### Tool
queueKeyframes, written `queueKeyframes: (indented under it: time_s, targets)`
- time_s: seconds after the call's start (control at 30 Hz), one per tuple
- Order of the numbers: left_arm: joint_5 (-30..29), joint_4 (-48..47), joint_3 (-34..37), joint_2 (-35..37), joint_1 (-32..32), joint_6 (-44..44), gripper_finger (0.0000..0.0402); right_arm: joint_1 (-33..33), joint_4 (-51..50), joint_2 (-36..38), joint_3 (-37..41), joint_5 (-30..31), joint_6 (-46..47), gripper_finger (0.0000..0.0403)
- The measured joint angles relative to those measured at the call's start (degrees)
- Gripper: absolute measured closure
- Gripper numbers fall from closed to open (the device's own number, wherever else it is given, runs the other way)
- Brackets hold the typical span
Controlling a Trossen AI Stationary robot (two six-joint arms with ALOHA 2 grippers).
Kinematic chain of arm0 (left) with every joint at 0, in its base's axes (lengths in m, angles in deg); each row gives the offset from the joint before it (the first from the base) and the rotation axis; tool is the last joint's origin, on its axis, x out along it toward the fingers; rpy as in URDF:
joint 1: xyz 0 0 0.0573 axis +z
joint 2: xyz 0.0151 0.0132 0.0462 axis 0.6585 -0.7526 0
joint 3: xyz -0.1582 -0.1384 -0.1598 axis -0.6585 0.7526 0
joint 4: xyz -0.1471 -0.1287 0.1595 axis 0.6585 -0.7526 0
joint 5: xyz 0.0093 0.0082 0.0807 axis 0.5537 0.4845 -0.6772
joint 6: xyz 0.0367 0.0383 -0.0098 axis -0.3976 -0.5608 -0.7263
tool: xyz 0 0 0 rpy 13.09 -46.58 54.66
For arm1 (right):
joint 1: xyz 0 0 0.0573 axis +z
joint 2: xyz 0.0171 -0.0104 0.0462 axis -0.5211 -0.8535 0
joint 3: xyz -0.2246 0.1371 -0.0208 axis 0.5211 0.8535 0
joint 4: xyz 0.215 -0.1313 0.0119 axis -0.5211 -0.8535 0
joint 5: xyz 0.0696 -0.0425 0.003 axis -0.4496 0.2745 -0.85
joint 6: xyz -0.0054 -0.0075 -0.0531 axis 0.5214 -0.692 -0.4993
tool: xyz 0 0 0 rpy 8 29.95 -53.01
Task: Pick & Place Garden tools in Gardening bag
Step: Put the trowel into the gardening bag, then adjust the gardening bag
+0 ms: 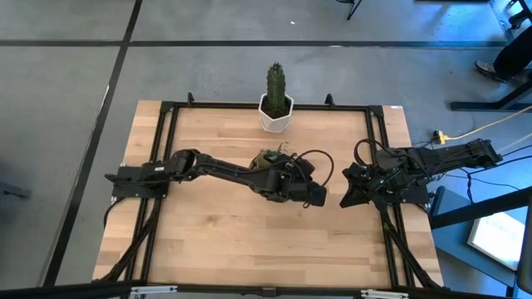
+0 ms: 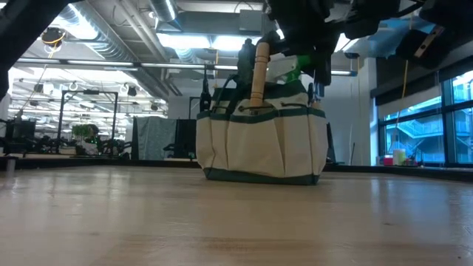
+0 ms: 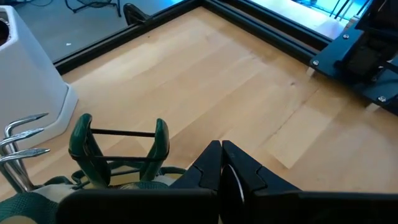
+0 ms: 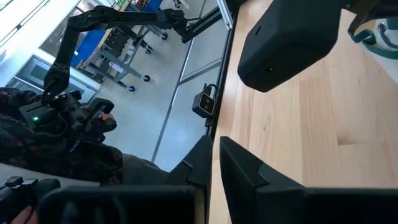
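The olive-green and tan gardening bag [image 2: 262,140] stands upright on the table, mostly hidden under my left arm in the high view [image 1: 268,157]. A wooden tool handle [image 2: 259,70] and the green sprayer [image 2: 295,65] stick up out of it. Metal fork tines [image 3: 23,135] show beside the bag's green handles [image 3: 118,148]. My left gripper [image 3: 221,155] is shut and empty, just past the bag toward the table's right [image 1: 320,197]. My right gripper [image 4: 214,152] is shut and empty at the right side [image 1: 343,199].
A green cactus [image 1: 275,81] in a white pot [image 1: 276,116] stands at the table's far edge, close behind the bag. Bare wood [image 1: 249,241] stretches toward the near edge. A person holding controllers [image 4: 56,118] shows beyond the table in the right wrist view.
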Motion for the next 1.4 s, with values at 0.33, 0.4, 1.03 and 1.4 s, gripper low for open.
queueKeyframes:
  time_s: [0.33, 0.4, 1.03, 1.4]
  targets:
    - [3.42, -2.14, 0.26, 1.71, 0.89, -2.36, 0.0375, 0.0, 0.0, 0.0, 0.0, -0.15, -0.05, 0.0369]
    - [3.97, -2.89, 0.26, 2.0, 1.13, -2.43, 0.0356, 0.0, 0.17, 0.0, 0.0, -0.15, -0.09, 0.0369]
    - [-1.12, -1.8, -4.21, 5.16, 1.1, -5.9, 0.0201, -0.02, 0.66, -0.02, 0.0, -0.15, 0.17, 0.0368]
    - [10.54, -11.85, -8.71, 8.71, 2.66, 0.34, 0.0243, 0.03, -0.71, -0.05, 0.01, 0.96, -2.8, 0.0368]
